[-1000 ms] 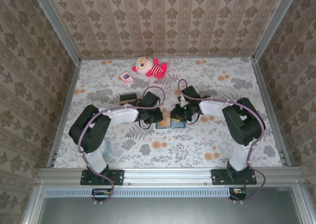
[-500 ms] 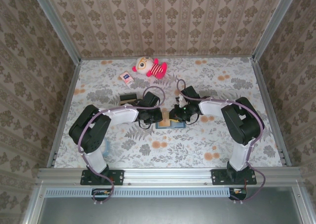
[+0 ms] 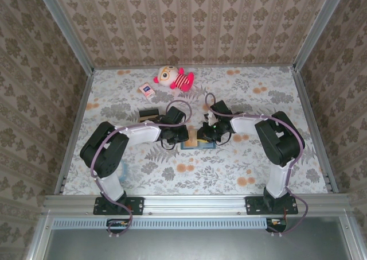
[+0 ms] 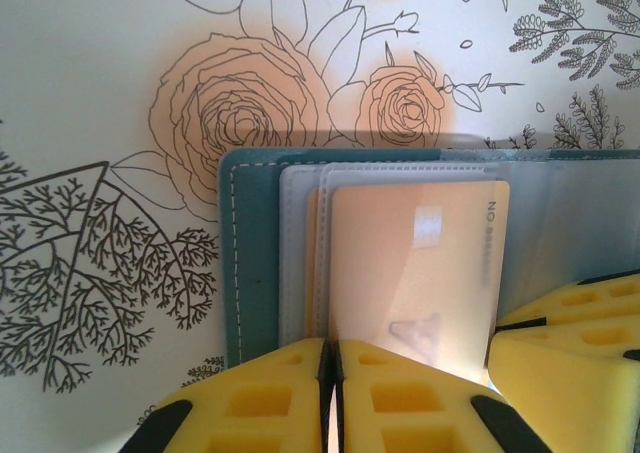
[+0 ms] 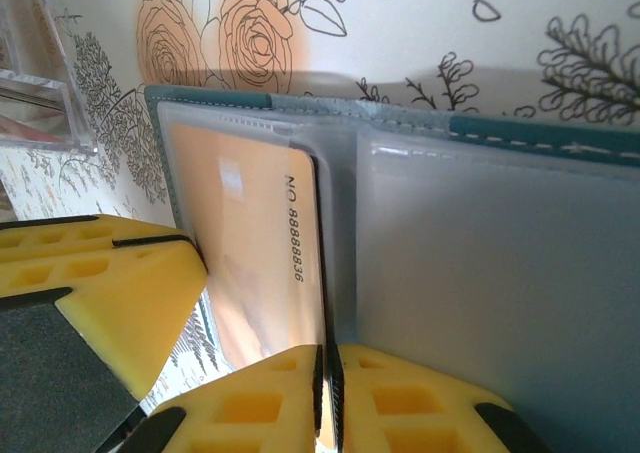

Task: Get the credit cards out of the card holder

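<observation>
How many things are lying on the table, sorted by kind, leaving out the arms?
Plush toy: 1
White-and-red packet: 1
Dark block: 1
Teal card holder: 1
Tan-orange card: 1 in plain sight
Total: 5

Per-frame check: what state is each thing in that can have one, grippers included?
card holder: open, lying flat.
tan-orange card: inside a clear pocket, not yet out.
left gripper: shut at the card's edge; what it pinches is unclear.
right gripper: part open, just beside the tan-orange card's numbered edge.
</observation>
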Controlling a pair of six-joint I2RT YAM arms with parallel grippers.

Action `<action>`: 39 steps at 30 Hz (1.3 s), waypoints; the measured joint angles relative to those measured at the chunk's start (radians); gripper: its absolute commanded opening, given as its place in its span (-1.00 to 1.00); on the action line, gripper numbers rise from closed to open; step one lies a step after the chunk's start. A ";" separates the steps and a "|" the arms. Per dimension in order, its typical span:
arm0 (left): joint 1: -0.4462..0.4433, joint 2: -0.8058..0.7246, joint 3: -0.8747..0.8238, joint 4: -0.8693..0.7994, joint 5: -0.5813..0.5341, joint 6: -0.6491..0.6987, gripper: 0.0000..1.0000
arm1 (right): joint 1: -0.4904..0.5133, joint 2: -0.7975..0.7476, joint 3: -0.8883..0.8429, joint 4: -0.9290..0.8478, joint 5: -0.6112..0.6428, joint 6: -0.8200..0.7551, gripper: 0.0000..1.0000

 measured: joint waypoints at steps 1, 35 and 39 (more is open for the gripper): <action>0.000 0.000 -0.002 0.003 0.000 0.000 -0.77 | 0.000 0.000 0.000 0.000 -0.001 0.000 -0.74; 0.000 -0.006 -0.021 0.055 -0.007 -0.005 -0.48 | -0.013 0.026 0.014 0.017 -0.045 -0.012 -0.90; 0.000 -0.006 -0.010 0.019 -0.007 0.017 -0.48 | -0.013 0.008 0.014 -0.008 -0.043 -0.035 -0.92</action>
